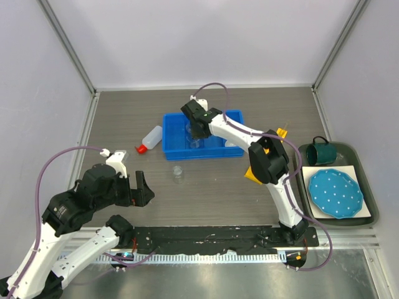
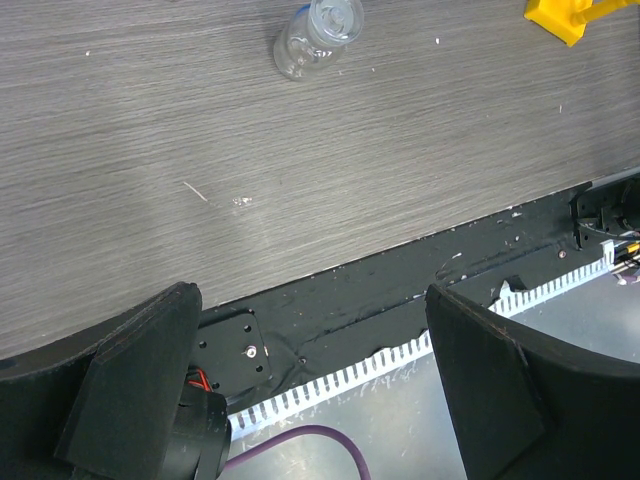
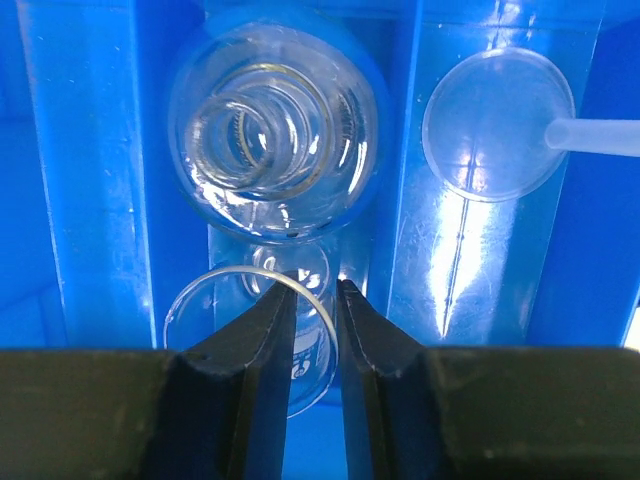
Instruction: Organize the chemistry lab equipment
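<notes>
Right wrist view looks straight down into the blue plastic compartment bin (image 3: 90,200) and shows the sorting partly done. A clear glass conical flask stands in the middle compartment at the upper left of the frame. A clear glass funnel (image 3: 498,125) lies in the next compartment at the upper right, its stem pointing to the right edge. Below the flask, in the same compartment, sits a smaller clear glass beaker (image 3: 205,320). The right tool (image 3: 318,295) has its jaws nearly closed with the beaker's rim passing between them; whether it grips the glass or merely brackets it I cannot tell. By my reading this piece is at its place, or very close to it. The top external view shows what is left. The translucent red-capped squeeze bottle (image 1: 150,138) lies on the grey worktop (image 1: 218,187) just left of the bin. A small clear glass vial (image 1: 178,170) stands alone below the bin near the frame's middle. The yellow holed tube rack (image 1: 282,133) is outside the bin and shows only in bits behind the right arm. The left tool (image 2: 308,300) hangs wide open and empty at the lower left of that view, apart from the vial.
</notes>
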You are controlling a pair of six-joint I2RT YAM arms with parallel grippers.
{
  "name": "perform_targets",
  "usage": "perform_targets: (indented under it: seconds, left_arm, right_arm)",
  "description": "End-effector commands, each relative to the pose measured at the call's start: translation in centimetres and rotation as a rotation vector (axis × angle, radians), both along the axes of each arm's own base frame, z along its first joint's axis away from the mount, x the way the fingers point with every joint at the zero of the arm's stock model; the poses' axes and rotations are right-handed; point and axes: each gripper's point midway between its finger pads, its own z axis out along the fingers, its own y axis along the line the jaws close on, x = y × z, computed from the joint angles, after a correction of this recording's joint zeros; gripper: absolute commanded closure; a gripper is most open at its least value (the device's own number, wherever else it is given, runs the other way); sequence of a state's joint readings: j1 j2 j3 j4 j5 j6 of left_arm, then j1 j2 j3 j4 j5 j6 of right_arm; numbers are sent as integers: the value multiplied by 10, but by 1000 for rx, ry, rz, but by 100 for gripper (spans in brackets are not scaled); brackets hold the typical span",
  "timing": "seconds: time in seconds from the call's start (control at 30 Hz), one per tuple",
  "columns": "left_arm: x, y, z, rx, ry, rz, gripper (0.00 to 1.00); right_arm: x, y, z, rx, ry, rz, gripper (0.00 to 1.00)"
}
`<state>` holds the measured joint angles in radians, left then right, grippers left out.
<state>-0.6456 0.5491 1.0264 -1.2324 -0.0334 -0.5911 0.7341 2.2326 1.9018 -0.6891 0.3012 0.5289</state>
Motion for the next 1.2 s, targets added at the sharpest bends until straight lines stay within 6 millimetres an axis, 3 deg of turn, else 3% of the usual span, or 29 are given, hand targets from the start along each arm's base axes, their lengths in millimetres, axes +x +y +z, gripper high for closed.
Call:
perform_targets:
  seconds: [0.0,0.17,0.33,0.43,0.67,0.7,0.77,0.93,0.97,1.17]
  left_arm:
    - [2,1,6,-5,-31,0,0]
    - [2,0,5,-8,-28,-3,0]
    - [1,2,7,-6,-35,-1,0]
    - [1,2,6,-4,-33,0,0]
    - [1,1,7,-14,-35,-4,0]
    - [1,1,7,-16,-38,-4,0]
    - [0,1,7,-19,-38,-6,0]
    - [-1,2,8,-23,-41,1,0]
    - [-2,3,9,-23,-41,4,0]
    - [-5,6,7,-25,-39,12,0]
  right_arm:
    - [10,16,43,48,-89,2,69]
    - [8,22,58,41,-110,13,62]
    - [1,25,95,33,-176,23,59]
    - [-15,29,121,33,-220,49,55]
    - [-76,42,143,-10,-276,163,36]
    - [-94,49,130,-19,-253,204,32]
    - [-110,55,130,11,-248,230,29]
    - [-153,71,93,-9,-177,334,23]
    - [-156,74,80,-30,-159,343,22]
    - [-167,93,50,-64,-120,382,21]
